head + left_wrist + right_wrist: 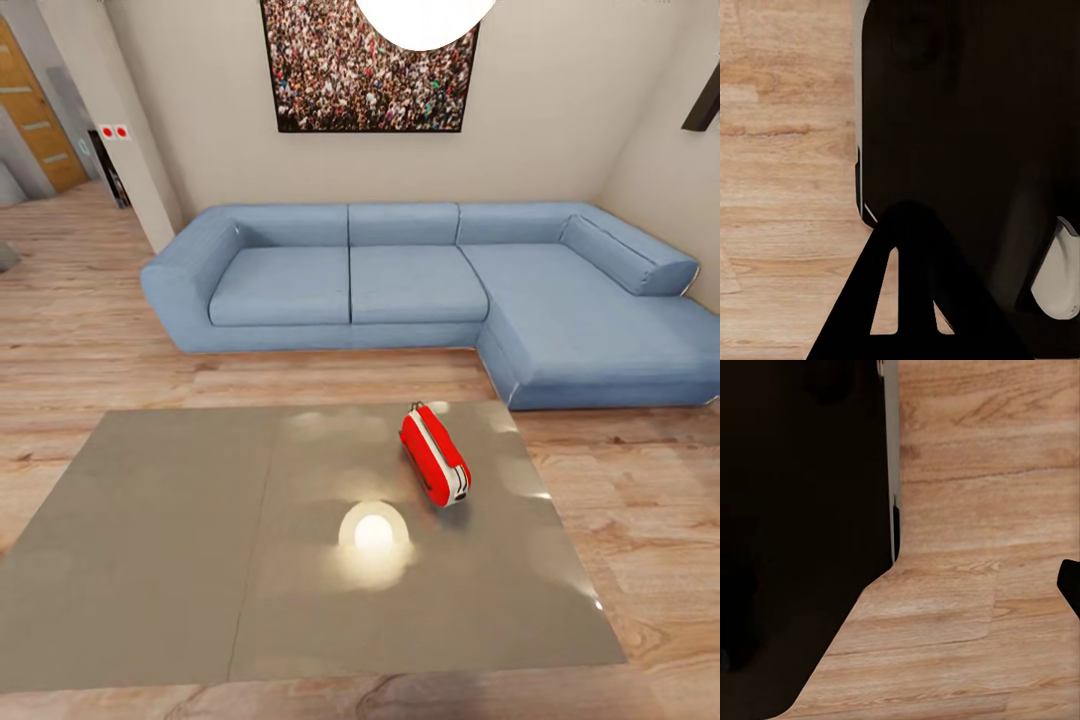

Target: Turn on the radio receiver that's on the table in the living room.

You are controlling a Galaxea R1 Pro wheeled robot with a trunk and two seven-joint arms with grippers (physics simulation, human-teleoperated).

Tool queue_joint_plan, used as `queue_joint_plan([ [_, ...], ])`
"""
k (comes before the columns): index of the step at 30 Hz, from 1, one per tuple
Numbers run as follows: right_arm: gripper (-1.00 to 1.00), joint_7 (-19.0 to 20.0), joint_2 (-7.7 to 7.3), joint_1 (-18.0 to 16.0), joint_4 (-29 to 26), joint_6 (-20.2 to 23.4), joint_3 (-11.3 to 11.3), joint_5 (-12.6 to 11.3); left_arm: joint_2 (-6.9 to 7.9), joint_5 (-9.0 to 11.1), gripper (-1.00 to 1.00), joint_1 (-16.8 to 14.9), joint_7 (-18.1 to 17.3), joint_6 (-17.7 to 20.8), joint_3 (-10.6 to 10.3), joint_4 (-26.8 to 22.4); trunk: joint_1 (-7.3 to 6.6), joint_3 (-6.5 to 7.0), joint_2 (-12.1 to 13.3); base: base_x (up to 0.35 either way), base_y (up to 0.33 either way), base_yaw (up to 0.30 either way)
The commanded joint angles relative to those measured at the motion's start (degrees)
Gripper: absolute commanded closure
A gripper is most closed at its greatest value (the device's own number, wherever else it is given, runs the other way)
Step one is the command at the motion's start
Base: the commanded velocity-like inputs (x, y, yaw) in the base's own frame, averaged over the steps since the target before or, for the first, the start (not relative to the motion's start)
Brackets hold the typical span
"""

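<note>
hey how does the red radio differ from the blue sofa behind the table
The radio receiver is bright red with a white band; the sofa is plain light blue. The radio is small and sits on the table; the sofa is far larger and stands on the wood floor beyond it. The radio is one rounded block; the sofa is L-shaped, in cushioned sections. Both are untouched.

A blue fabric L-shaped sofa point(440, 290) stands against the beige wall. A framed crowd photograph point(368, 62) hangs above it. A white dome pendant lamp point(425, 20) hangs in front of the photograph. A wooden door point(35, 115) stands at far left. Light wood plank flooring point(80, 330) covers the room.
</note>
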Motion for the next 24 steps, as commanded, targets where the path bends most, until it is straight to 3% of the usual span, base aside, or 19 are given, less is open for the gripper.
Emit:
queue_joint_plan([
  [1, -1.0, 0.0, 0.0, 0.0, 0.0, 0.0, 0.0, 0.0, -0.02, 0.0, 1.0, 0.0, 0.0, 0.0, 0.0, 0.0, 0.0, 0.05, 0.0, 0.0, 0.0, 0.0],
  [24, -1.0, -0.1, 0.19, 0.0, 0.1, 0.1, -0.3, -0.7, -0.07, 0.0, 1.0, 0.0, 0.0, 0.0, 0.0, 0.0, 0.0, 1.58, 0.0, 0.0, 0.0, 0.07],
])
